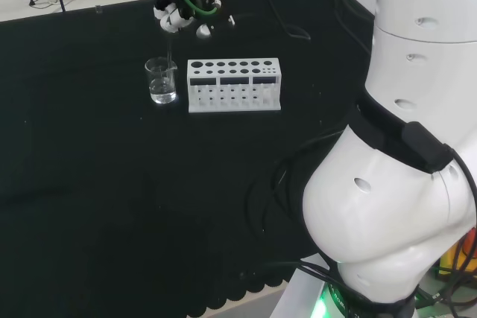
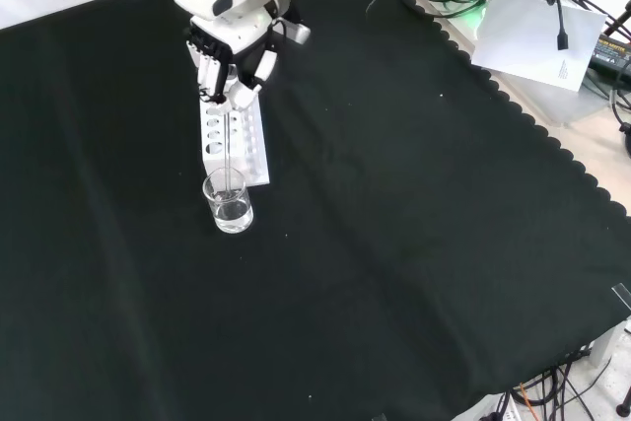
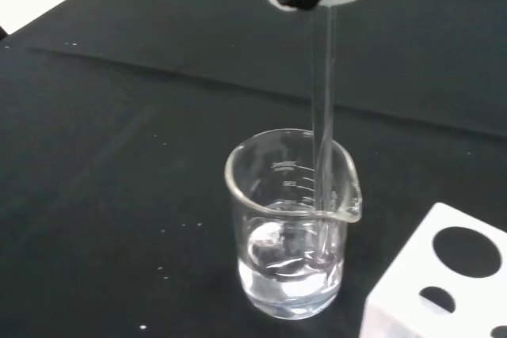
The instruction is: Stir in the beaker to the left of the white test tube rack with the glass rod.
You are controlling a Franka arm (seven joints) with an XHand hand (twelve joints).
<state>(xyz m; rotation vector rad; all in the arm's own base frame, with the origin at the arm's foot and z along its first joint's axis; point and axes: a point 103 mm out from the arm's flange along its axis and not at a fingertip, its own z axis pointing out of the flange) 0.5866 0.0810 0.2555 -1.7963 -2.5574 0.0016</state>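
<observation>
A small clear beaker (image 1: 162, 80) (image 2: 229, 201) (image 3: 291, 223) with some clear liquid stands just left of the white test tube rack (image 1: 234, 85) (image 2: 234, 140) (image 3: 440, 279) in the head view. The hand (image 1: 179, 14) (image 2: 227, 71) hangs above the beaker, its fingers curled on the top of a thin glass rod (image 2: 230, 150) (image 3: 321, 124). The rod points straight down, and its lower end is in the liquid near the beaker's wall.
The rack's holes are empty. Black cloth spreads wide in front of the beaker and rack. The arm's big white links (image 1: 402, 147) stand at the right of the head view. Cables and paper (image 2: 537, 27) lie past the cloth's scalloped edge in the front view.
</observation>
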